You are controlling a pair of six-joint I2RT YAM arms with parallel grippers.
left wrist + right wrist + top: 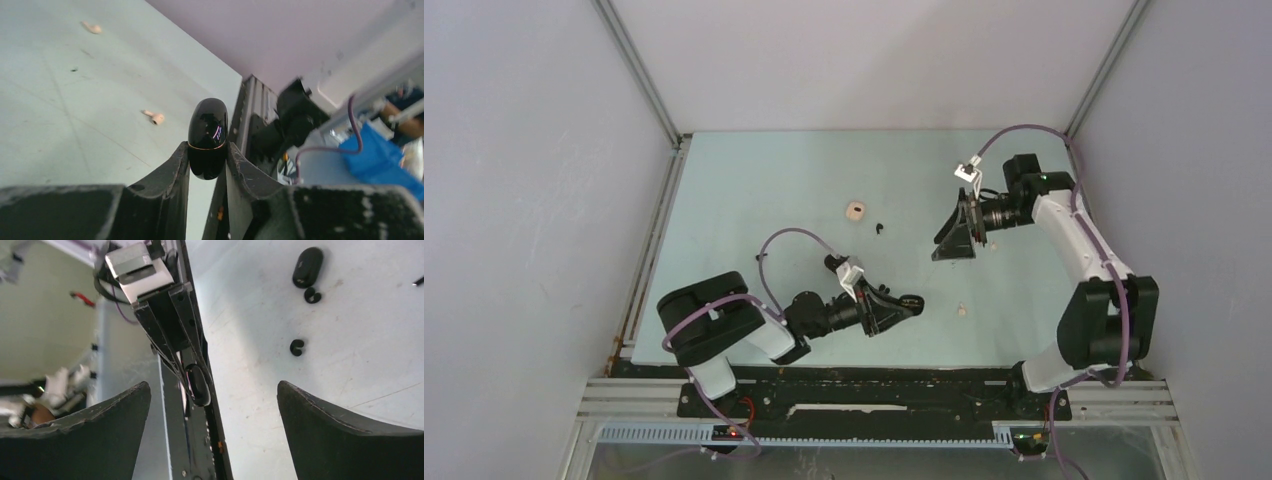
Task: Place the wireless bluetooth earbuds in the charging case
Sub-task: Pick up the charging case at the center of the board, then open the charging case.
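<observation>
A glossy black pebble-shaped charging case [208,131], lid shut, sits pinched in the left end effector [208,151]. The right end effector [214,386], spread wide, faces it.

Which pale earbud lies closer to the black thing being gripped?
The beige earbud close beside the black case; the other earbud lies much farther off.
</observation>
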